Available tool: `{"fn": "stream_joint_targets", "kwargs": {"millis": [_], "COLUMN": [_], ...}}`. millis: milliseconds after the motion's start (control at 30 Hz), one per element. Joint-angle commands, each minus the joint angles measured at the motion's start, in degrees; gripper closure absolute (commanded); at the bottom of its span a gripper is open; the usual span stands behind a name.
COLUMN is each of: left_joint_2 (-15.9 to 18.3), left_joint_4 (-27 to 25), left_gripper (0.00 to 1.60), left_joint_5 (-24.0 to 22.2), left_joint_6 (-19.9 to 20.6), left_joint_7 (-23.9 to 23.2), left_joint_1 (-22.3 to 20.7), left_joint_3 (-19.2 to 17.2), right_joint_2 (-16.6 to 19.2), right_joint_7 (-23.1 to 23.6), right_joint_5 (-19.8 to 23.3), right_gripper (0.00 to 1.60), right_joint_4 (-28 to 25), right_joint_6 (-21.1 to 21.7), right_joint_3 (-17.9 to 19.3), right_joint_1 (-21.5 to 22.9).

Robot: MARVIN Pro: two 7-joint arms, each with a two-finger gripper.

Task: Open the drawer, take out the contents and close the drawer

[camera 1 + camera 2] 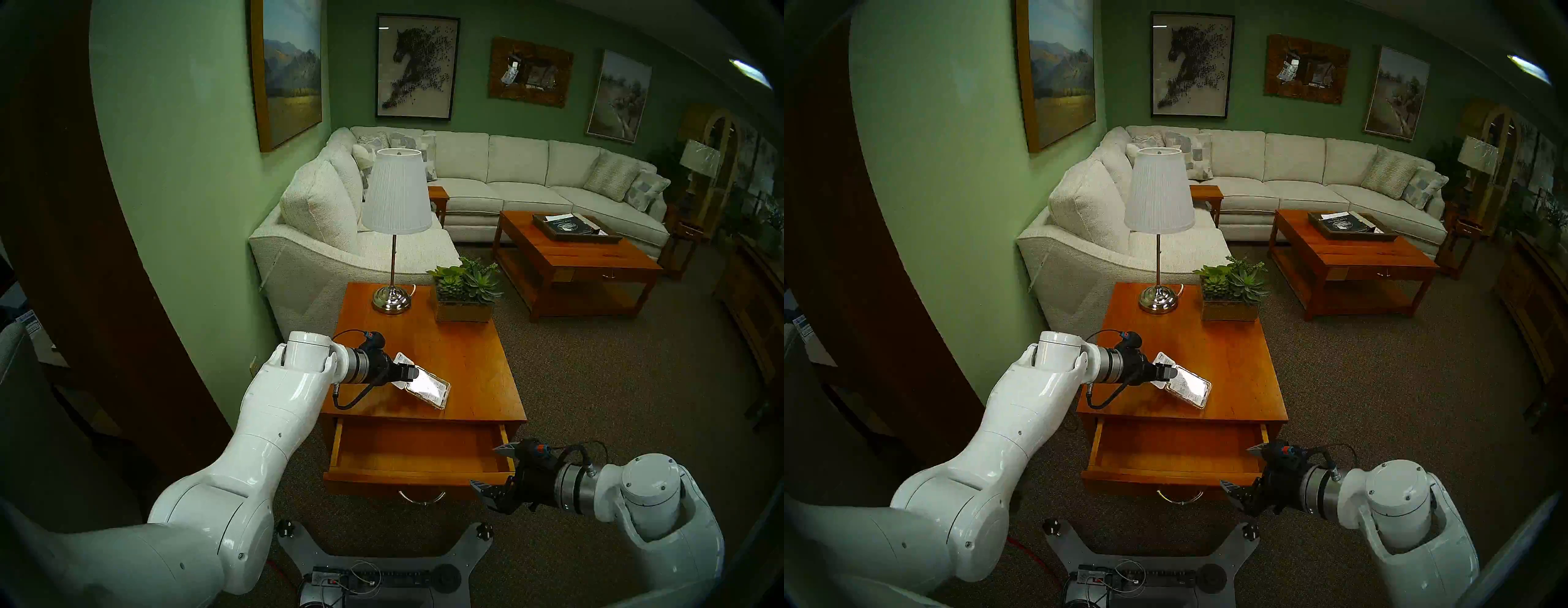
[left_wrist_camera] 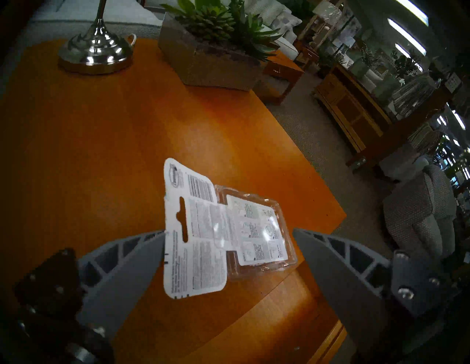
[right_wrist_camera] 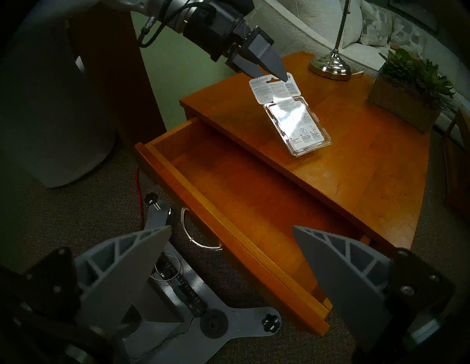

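The drawer [image 1: 420, 450] of the orange-brown side table [image 1: 471, 361] is pulled out; its inside shows bare wood, and the silver pull [image 1: 422, 497] is on its front. The clear blister pack [image 1: 429, 388] with white printed card rests on the tabletop near the front edge, its hang-hole tab raised towards my left gripper [image 1: 413, 373]. In the left wrist view that gripper [image 2: 227, 231] is open, with the pack [image 2: 203, 241] between the fingers and the card's edge at one fingertip. My right gripper [image 1: 483, 466] is open and empty at the drawer's front right corner [image 3: 323, 310].
A silver-based lamp [image 1: 392, 297] and a succulent planter [image 1: 464, 305] stand at the back of the tabletop. A white sofa [image 1: 322, 237] is behind the table, a larger coffee table [image 1: 572, 263] at the back right. My base [image 1: 382, 564] is on the carpet below the drawer.
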Motion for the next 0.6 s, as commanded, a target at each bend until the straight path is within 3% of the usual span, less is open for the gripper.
{"fn": "stream_joint_targets", "kwargs": {"millis": [0, 133, 200, 567], "left_joint_2": [1.75, 2.68, 3.83, 4.33], "left_joint_4": [-7.04, -8.48, -10.25, -18.10], "left_gripper": [0.00, 0.00, 0.00, 0.00], "left_joint_5": [1.82, 3.10, 5.49, 3.70], "left_joint_6": [-2.37, -3.69, -6.41, -11.29], "left_joint_7": [1.94, 2.48, 3.42, -4.42], "left_joint_1": [0.95, 1.48, 2.33, 5.34], "left_joint_3": [0.16, 0.91, 3.10, 6.38], "right_joint_2": [-0.03, -0.02, 0.00, 0.06], "right_joint_7": [-0.05, -0.04, -0.02, 0.02], "right_joint_5": [0.14, 0.15, 0.16, 0.16], "right_gripper": [0.00, 0.00, 0.00, 0.00], "right_joint_4": [-1.65, -1.63, -1.54, -0.88], "right_joint_6": [-0.14, -0.15, -0.18, -0.23], "right_joint_3": [0.30, 0.29, 0.26, 0.07], "right_joint_1": [0.21, 0.23, 0.28, 0.51]}}
